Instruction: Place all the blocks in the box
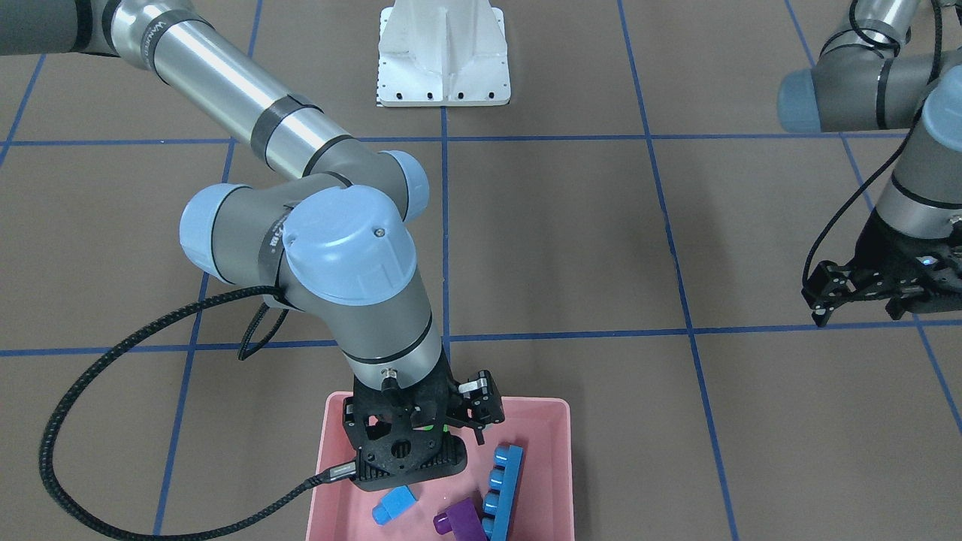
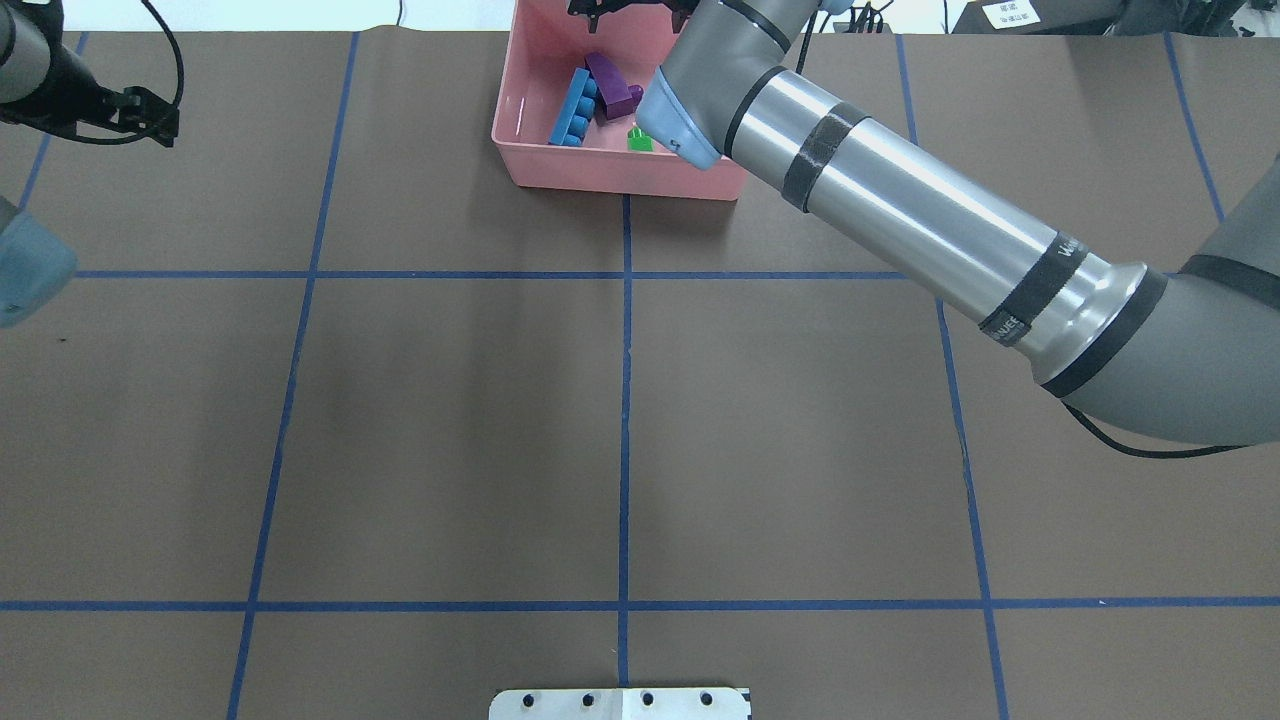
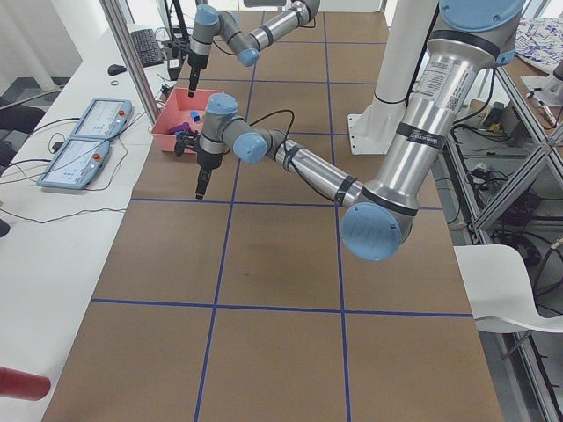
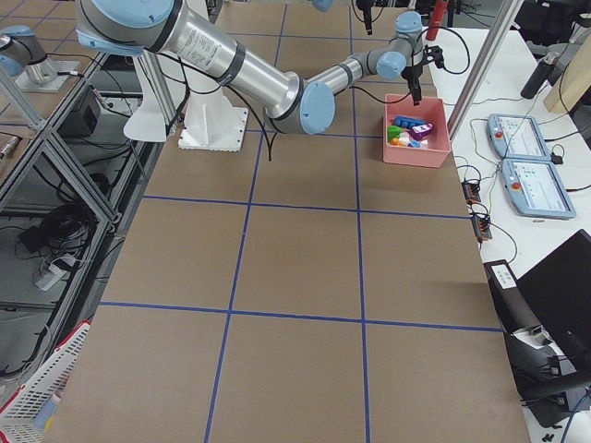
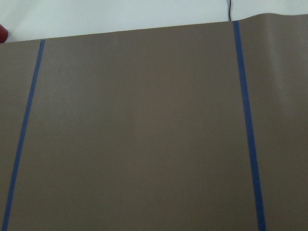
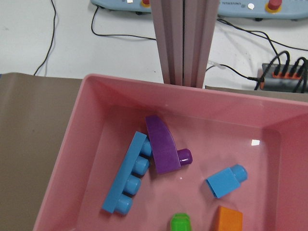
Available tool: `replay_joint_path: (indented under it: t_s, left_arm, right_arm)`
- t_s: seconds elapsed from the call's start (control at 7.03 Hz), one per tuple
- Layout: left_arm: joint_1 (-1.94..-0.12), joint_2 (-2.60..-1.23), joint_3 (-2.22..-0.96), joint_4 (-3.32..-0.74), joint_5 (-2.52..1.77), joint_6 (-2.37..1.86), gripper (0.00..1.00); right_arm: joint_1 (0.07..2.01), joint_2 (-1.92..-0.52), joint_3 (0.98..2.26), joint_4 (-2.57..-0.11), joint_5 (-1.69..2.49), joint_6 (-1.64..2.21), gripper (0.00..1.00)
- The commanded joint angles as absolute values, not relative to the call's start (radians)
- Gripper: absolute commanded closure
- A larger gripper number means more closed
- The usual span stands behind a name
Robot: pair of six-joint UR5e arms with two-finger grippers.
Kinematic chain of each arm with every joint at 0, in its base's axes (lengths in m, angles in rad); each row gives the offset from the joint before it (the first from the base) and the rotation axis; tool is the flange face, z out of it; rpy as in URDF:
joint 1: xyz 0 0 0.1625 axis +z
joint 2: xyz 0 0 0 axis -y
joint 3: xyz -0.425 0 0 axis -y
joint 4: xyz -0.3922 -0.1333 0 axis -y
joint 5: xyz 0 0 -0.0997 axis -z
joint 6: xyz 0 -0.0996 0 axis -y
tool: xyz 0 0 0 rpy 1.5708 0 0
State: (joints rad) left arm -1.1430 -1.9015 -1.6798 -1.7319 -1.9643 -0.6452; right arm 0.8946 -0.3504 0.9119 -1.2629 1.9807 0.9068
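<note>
- The right claw point(image 1: 421, 434) hangs over the box point(image 1: 537, 412), pointing down, with its black jaws spread apart and nothing between them.
- The box is a shallow pink plastic tray with smooth, glossy walls and rounded corners. It sits on the table point(image 2: 450, 400) directly under this claw.
- All five blocks lie inside the box, each of shiny moulded plastic with round studs.
- The green block point(image 6: 180, 223) and the orange block point(image 6: 228, 219) lie closest beneath the claw, side by side; only their upper parts show in the wrist view.
- The small blue block point(image 6: 226, 180) lies tipped on its side a little beyond the orange one, its single stud pointing sideways.
- The purple block point(image 6: 162, 144) has a sloped, wedge-like face, and it touches the long blue block point(image 6: 127, 178).
- The long blue block lies on its side farther off from the claw, with its row of four studs facing the purple one.
- The left claw point(image 1: 860, 304) hovers well apart from the box, above bare table, with its jaws apart and holding nothing.
- The table is covered in matte brown material crossed by blue tape lines.
</note>
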Motion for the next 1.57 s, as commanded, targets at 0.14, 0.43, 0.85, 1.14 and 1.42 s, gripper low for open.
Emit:
replay_joint_path:
  t_s: [0.14,0.43,0.85,1.14,1.42]
  left_arm:
    - [-1.264,-1.790,-1.678,-1.733,-2.109,-0.413,0.00]
    - [-1.350,-1.726,-1.668,-1.714,-2.164,-0.156,0.00]
    - [-1.463,-1.654,-1.625,-1.721,-2.302,0.160,0.00]
    - [-1.494,-1.582,-1.606,-1.726,-2.306,0.204,0.00]
    - [-1.496,-1.555,-1.605,-1.750,-2.306,0.204,0.00]
  right_arm:
    - [0.994,-0.367,1.228,-1.978,2.054,0.557,0.01]
    - [1.081,-0.587,1.485,-2.106,2.098,0.358,0.00]
    - [1.259,-0.936,1.719,-2.095,2.232,0.134,0.00]
    - [1.320,-1.082,1.787,-2.095,2.275,0.030,0.00]
    - [1.423,-1.221,1.804,-2.092,2.370,-0.038,0.00]
